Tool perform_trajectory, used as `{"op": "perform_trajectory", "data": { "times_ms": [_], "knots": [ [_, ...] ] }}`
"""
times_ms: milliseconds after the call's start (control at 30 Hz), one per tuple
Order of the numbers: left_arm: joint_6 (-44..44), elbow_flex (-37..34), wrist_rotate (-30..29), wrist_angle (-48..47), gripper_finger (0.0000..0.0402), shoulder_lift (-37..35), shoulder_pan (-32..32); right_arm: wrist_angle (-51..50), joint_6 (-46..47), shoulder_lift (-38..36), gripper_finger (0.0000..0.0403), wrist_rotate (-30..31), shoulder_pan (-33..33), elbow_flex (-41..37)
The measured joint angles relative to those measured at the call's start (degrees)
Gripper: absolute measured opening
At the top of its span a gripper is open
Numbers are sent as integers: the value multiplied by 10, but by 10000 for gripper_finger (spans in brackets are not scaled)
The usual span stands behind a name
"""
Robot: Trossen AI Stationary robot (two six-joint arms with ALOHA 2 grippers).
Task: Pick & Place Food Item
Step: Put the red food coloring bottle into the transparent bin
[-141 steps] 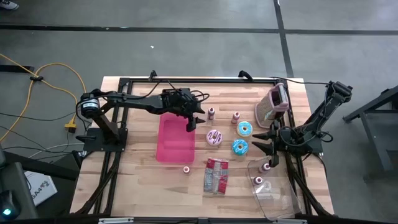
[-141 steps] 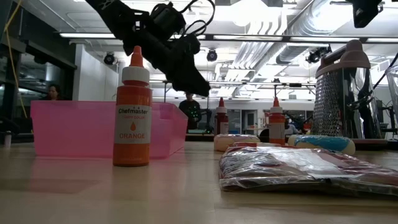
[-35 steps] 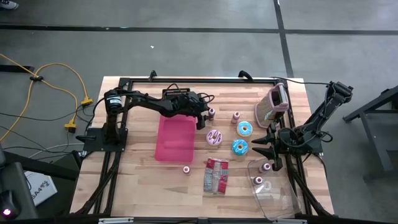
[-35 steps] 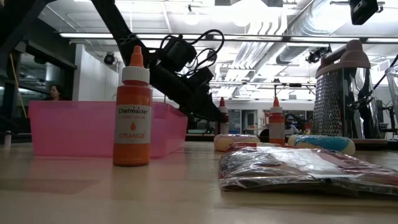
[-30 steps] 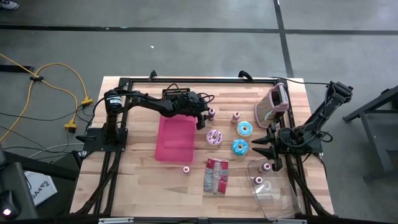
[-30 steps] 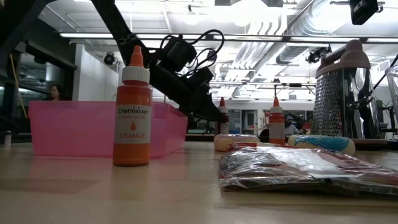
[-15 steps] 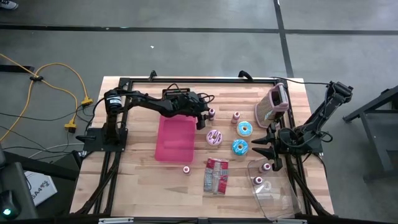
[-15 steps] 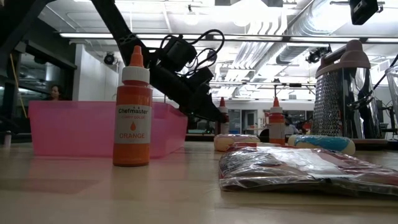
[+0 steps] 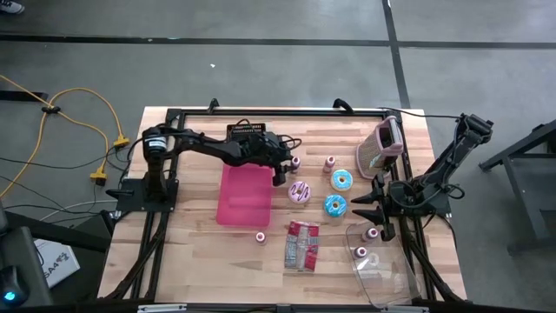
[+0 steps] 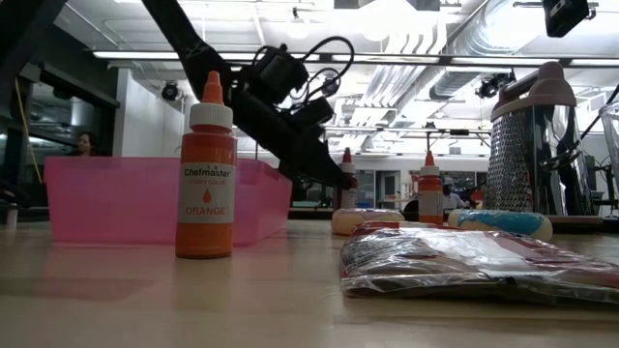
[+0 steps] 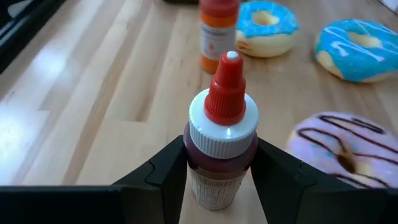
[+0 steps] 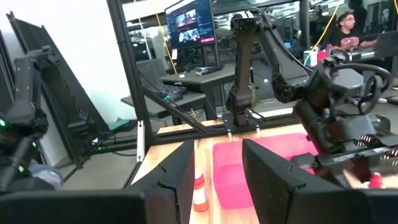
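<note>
A small bottle point(image 11: 224, 143) with a red cap and a white collar stands upright just right of the pink bin point(image 9: 243, 196), at the table's far middle point(image 9: 294, 159). My left gripper point(image 11: 221, 155) is shut on it; the low view shows the gripper point(image 10: 334, 179) slanting down to the bottle point(image 10: 345, 184). A pink-iced donut point(image 9: 301, 192) and two blue-iced donuts point(image 9: 341, 180) point(image 9: 335, 205) lie flat on the table to the right. My right gripper point(image 9: 360, 207) waits open at the right, with nothing between its fingers point(image 12: 180, 174). My left gripper pinches the bottle's body just below the white collar point(image 11: 217, 163) between its two fingers point(image 11: 168, 171). The fingers slant down from the table's left side and stand on opposite sides of the bottle. The bottle stays upright; whether its base is off the table I cannot tell.
A second small bottle point(image 9: 329, 163) stands right of the held one, and an orange bottle point(image 9: 260, 236) in front of the bin. A foil packet point(image 9: 301, 244) lies near the front. A grater point(image 9: 382, 148) stands far right, and a clear container point(image 9: 378, 265) lies front right.
</note>
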Motion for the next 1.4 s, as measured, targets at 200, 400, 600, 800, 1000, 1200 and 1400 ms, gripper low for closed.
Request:
{"op": "perform_trajectory", "data": {
  "times_ms": [200,400,600,800,1000,1200,1400],
  "knots": [
    [5,0,0,-24,153,-34,-12,-84,-27,2,120,4,0,67],
    [5,0,0,-34,153,-57,-30,-218,-21,31,120,27,-13,159],
    [0,0,1,-58,153,-85,-60,-373,42,78,120,-22,-74,254],
    [-2,1,2,-78,153,-106,-96,-463,69,150,120,-121,-161,332],
    [-9,1,1,-82,153,-110,-123,-558,86,226,120,-191,-238,409],
    [-12,1,0,-90,153,-110,-148,-609,89,300,120,-265,-289,459],
    [-10,1,-25,-91,153,-117,-176,-597,43,341,120,-255,-296,465]
  ]
}}
